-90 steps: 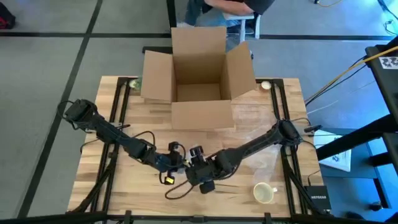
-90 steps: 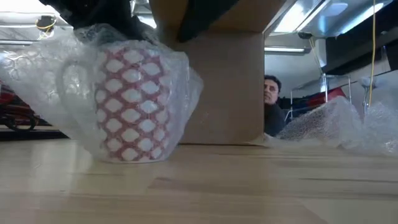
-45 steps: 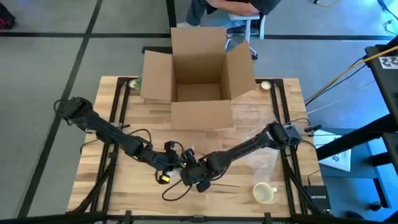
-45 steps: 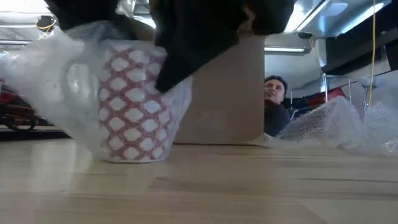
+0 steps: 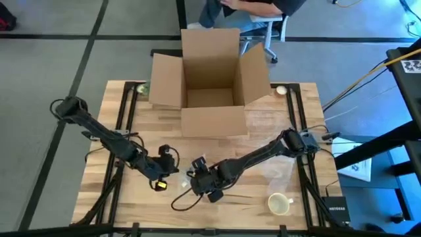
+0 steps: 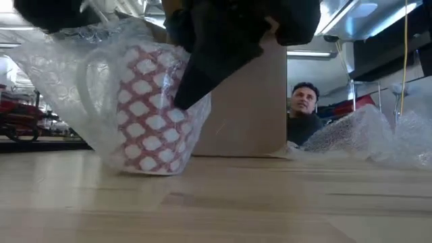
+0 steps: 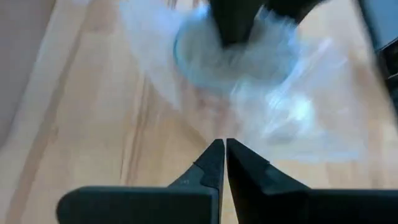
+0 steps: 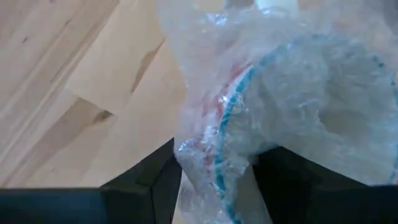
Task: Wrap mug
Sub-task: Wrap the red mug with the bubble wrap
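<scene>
Wrapping step underway. Right gripper (image 8: 214, 180) clamps clear bubble wrap (image 6: 61, 74) against rim of red-and-white lattice-patterned ceramic mug (image 6: 152, 111), mug tilted on wooden table (image 6: 270, 202) directly beneath it. Left gripper (image 7: 225, 163) beside mug, fingers pressed together, empty. Next, likely: left regrasps loose wrap, folds over.

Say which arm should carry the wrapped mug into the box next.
Right. The right gripper is clamped on the bubble wrap at the mug rim, and the mug is tilted. The left gripper is shut, empty and off to the side. The cardboard box stands open behind them.
</scene>
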